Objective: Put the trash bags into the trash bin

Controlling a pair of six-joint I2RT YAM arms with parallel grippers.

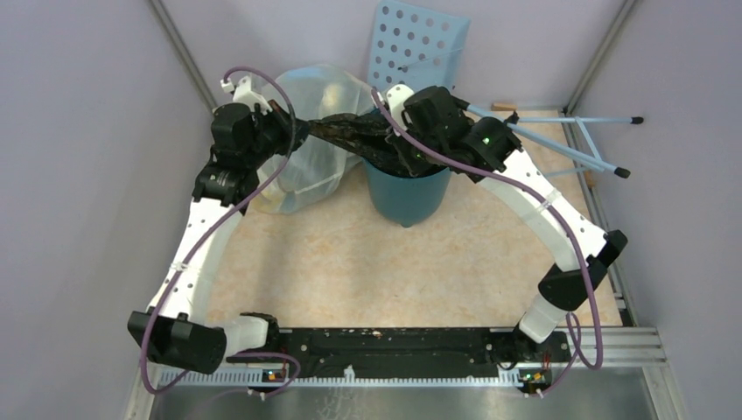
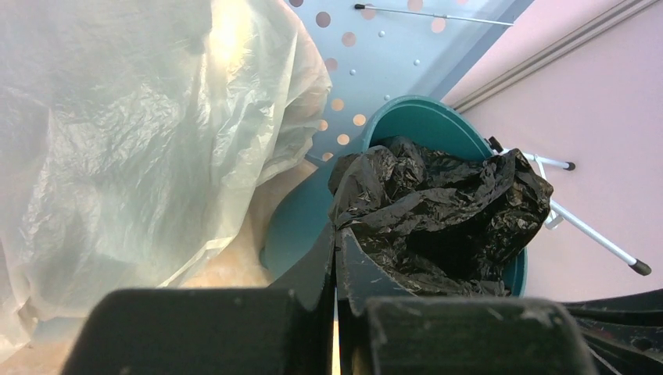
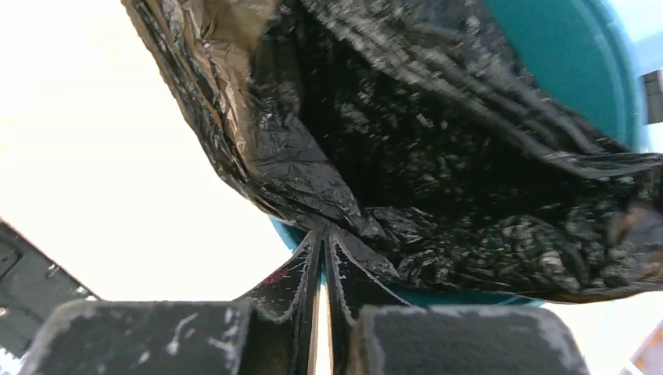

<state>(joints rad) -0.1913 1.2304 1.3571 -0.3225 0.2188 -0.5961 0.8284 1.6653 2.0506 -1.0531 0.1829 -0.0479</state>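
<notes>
The glossy black trash bag [image 1: 359,131] is stretched over the mouth of the teal trash bin [image 1: 408,194], which stands at the back middle of the floor. My left gripper [image 1: 302,133] is shut on the bag's left edge, just left of the bin. In the left wrist view the bag [image 2: 438,211] hangs open into the bin [image 2: 422,125], pinched at my left gripper [image 2: 335,230]. My right gripper [image 1: 404,150] is shut on the bag's edge at the bin's rim. In the right wrist view the bag [image 3: 438,156] opens above my right gripper [image 3: 323,232], with the bin's teal wall [image 3: 571,62] behind.
A large translucent yellowish-white bag [image 1: 311,149] bulges just left of the bin, touching my left arm; it also fills the left part of the left wrist view [image 2: 133,141]. A pale blue panel with round holes [image 1: 416,44] leans on the back wall. Thin blue-white rods [image 1: 569,144] lie at the right.
</notes>
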